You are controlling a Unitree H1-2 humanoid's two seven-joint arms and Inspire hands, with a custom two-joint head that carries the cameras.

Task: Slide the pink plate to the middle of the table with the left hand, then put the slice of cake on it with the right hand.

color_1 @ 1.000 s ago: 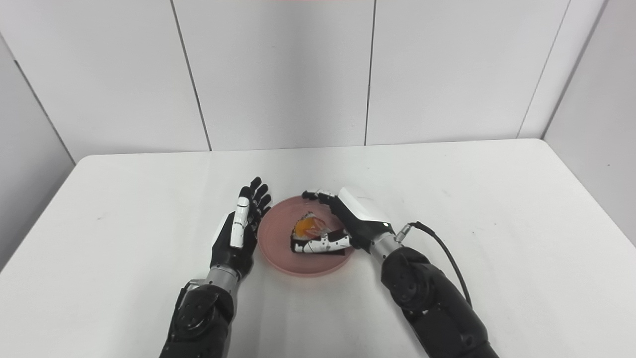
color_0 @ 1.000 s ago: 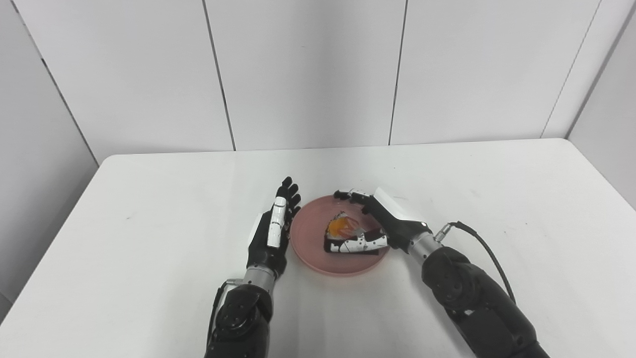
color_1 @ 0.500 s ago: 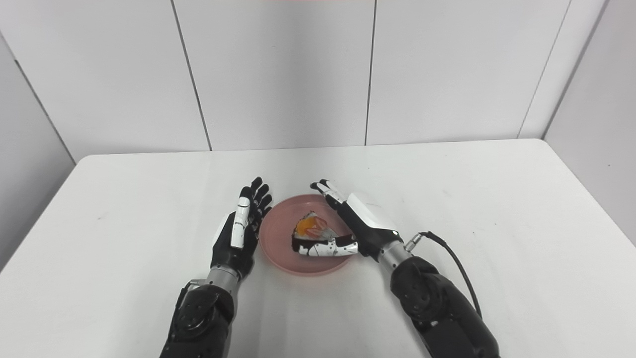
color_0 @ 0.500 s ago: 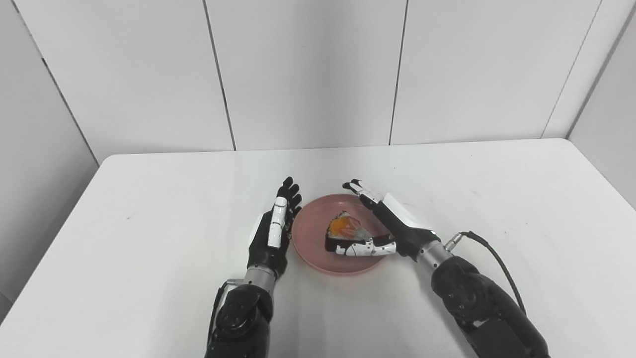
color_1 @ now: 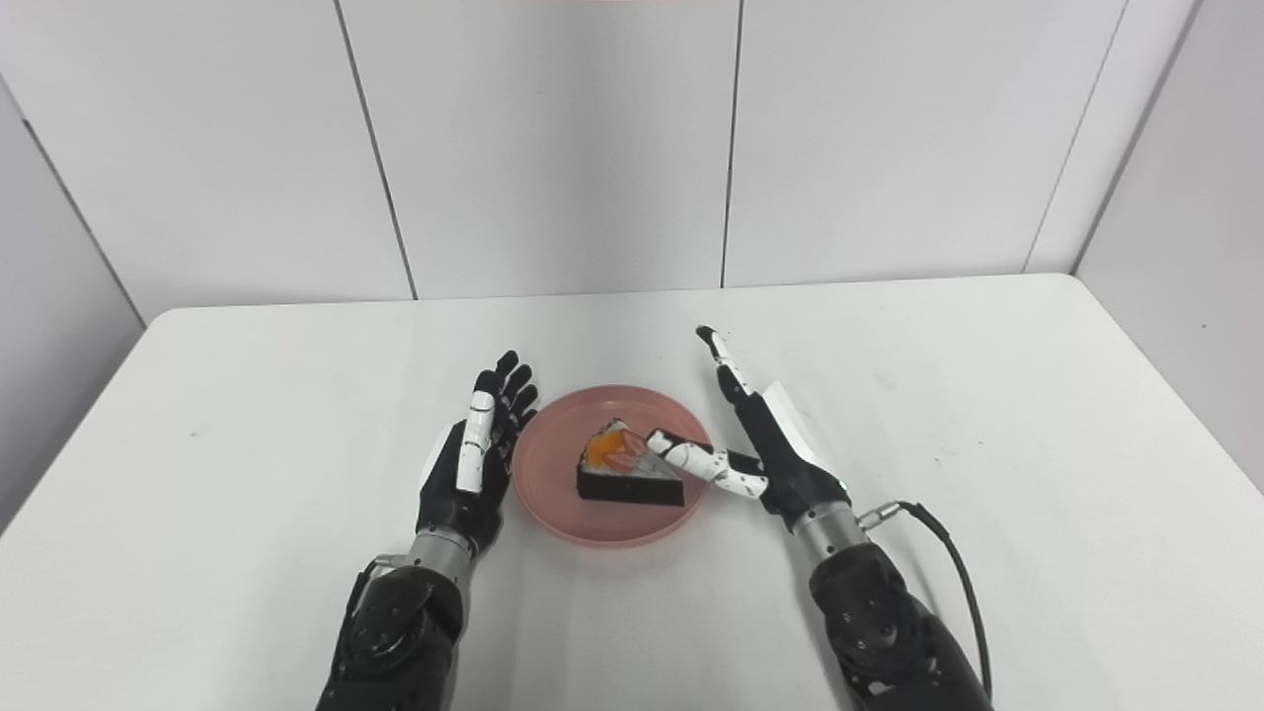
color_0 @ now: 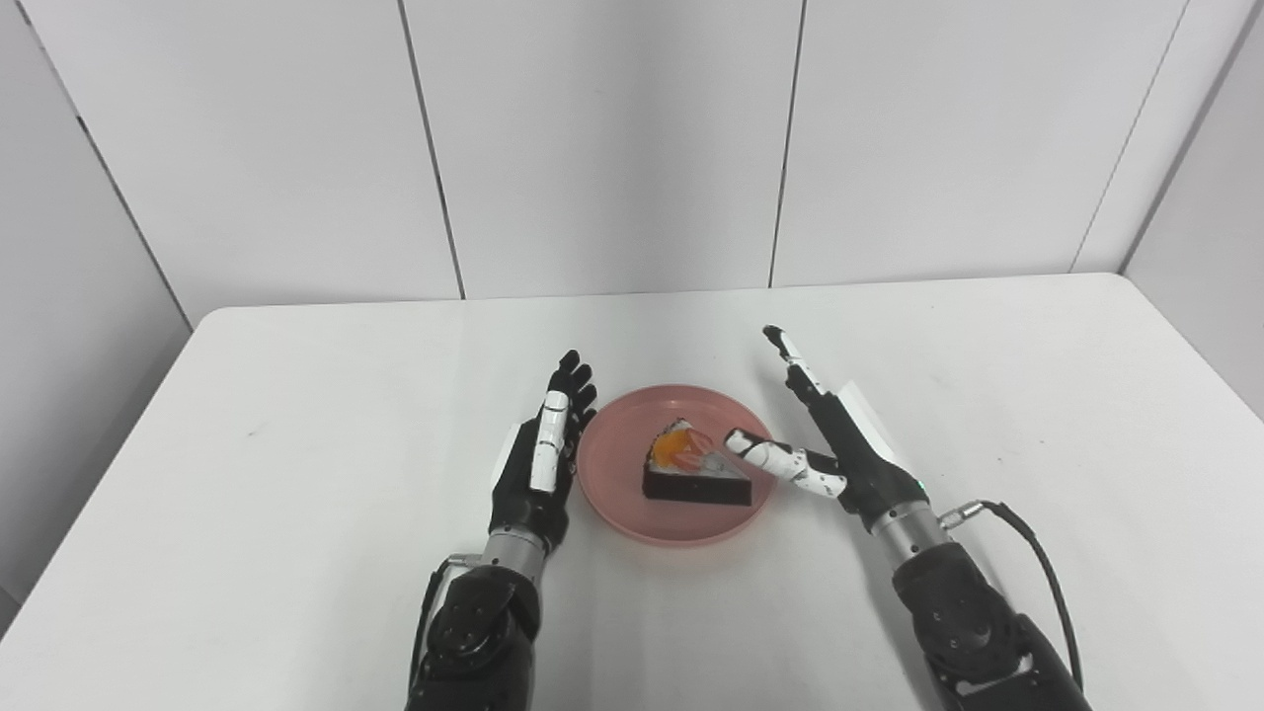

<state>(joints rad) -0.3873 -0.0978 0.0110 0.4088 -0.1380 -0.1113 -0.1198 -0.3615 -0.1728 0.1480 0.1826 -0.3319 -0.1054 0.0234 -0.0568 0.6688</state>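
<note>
cake slice (color_0: 694, 466) on pink plate (color_0: 632, 504), mid table (color_0: 296, 415). right hand (color_0: 839, 444) spread, holding nothing, thumb close by cake: could nudge it. left hand (color_0: 538, 459) flat, empty, beside plate.

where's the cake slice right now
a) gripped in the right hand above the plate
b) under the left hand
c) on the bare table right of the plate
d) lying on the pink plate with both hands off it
d: the cake slice lies on the pink plate, the right hand is open beside the plate's right edge, and the left hand is open, edge-on by its left rim.
</note>
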